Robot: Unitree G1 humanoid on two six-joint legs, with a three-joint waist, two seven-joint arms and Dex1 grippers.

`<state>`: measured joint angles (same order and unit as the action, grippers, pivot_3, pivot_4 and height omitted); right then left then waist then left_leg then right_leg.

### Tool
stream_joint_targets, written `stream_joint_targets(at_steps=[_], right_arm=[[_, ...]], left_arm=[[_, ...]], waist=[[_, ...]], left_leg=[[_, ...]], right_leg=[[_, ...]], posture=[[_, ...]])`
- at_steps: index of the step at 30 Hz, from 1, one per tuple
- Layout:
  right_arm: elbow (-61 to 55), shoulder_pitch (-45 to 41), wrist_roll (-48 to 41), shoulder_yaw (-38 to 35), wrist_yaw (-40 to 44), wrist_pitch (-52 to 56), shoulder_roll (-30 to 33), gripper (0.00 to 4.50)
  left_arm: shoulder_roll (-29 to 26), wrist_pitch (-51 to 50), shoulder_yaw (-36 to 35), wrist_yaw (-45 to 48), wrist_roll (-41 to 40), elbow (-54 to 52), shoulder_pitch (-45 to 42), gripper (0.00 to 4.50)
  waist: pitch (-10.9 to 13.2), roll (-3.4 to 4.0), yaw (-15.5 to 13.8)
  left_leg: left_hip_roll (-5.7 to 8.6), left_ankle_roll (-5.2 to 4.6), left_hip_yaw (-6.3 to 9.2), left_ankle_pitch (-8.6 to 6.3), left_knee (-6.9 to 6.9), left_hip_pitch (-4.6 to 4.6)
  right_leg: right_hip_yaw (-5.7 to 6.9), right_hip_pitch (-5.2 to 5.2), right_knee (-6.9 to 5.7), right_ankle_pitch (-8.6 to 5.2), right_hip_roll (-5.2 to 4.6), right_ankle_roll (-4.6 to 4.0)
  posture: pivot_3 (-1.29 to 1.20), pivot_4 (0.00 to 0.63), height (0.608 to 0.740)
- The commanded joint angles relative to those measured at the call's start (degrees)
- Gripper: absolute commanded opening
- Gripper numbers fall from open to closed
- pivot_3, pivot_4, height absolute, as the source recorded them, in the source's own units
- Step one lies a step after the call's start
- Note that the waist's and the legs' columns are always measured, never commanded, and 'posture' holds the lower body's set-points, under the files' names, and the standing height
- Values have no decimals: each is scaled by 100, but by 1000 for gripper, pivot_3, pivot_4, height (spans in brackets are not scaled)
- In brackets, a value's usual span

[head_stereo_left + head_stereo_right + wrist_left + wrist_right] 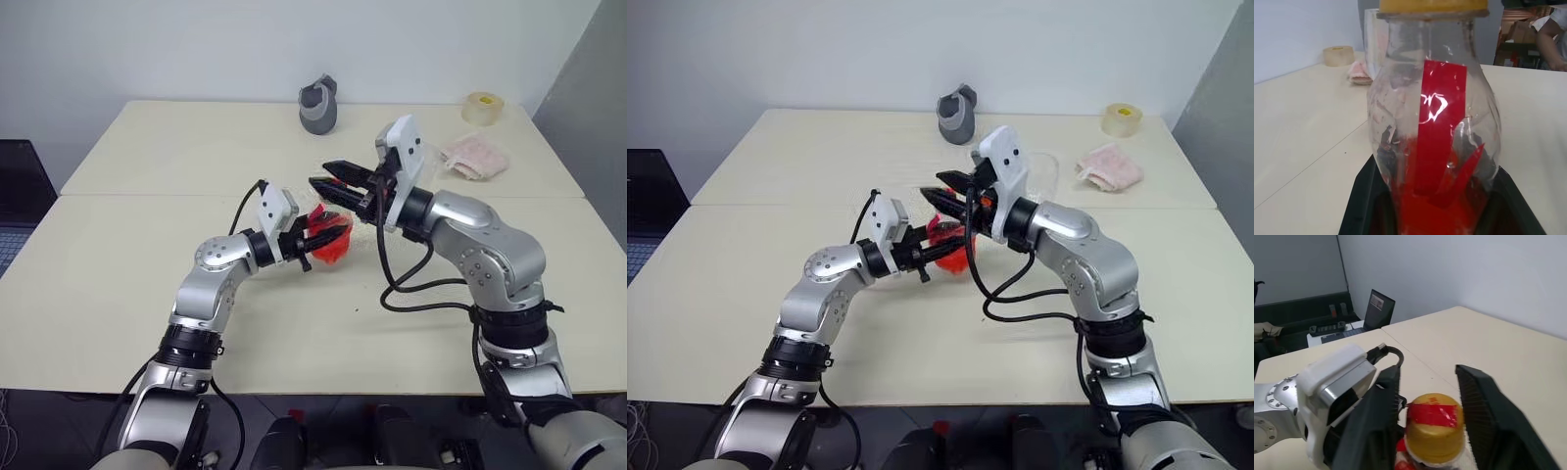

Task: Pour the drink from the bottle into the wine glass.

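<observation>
Both pincers meet over the middle of the table. The left gripper is clamped tight on the belly of the bottle, holding it upright. The right gripper hangs at the cap, one finger on either side, spread a little wider than it; contact cannot be told. The left wrist view shows the drink pooled red at the bottom. The wine glass stands behind the right arm, toward the far edge.
</observation>
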<state>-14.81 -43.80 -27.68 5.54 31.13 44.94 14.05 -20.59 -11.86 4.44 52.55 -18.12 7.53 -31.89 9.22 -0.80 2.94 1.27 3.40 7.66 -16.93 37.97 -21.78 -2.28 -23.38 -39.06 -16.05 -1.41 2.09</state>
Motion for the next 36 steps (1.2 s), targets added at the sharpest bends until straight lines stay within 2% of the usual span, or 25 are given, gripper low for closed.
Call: stream_joint_targets(at_steps=[1, 3, 8, 11, 18, 36], right_arm=[[-59, -130, -16, 110, 138, -89, 3, 599], [-50, -129, -18, 127, 161, -103, 12, 20], [-21, -166, -56, 96, 220, -120, 25, 20], [16, -223, -114, 14, 213, -103, 21, 628], [123, -342, -4, 23, 131, -197, 69, 3058], [274, -168, 169, 167, 317, -329, 117, 3058]], left_arm=[[34, 171, -62, 6, -38, -112, -168, 1282], [41, 174, -74, 10, -26, -98, -179, 1282], [30, 177, -90, 19, -22, -105, -166, 1282], [26, 170, -89, 21, -22, -120, -153, 1282], [46, 166, -73, 34, -28, -130, -161, 1282], [100, 115, -57, 2, -19, -198, -174, 1282]], waist=[[0, 0, 7], [0, 0, 15], [0, 0, 18], [0, 0, 18], [0, 0, 18], [0, 0, 18]], left_leg=[[-1, 0, 1, 0, 0, 0], [-1, -1, 1, -1, 0, 0], [-1, -1, 2, -1, 0, 0], [-1, -1, 2, -1, 0, 0], [-1, -1, 2, -1, 0, 0], [-1, -1, 2, -1, 0, -1]], right_leg=[[0, 0, 0, 0, 1, 0], [0, 0, -1, 0, 1, 0], [1, 0, 0, 0, 1, 0], [1, 0, 0, 0, 0, 0], [1, -1, -1, 0, 1, 0], [1, -1, 0, 0, 1, 0]], posture=[[0, 150, 740], [0, 150, 740], [0, 150, 740], [0, 150, 740], [0, 150, 740], [0, 150, 740]])
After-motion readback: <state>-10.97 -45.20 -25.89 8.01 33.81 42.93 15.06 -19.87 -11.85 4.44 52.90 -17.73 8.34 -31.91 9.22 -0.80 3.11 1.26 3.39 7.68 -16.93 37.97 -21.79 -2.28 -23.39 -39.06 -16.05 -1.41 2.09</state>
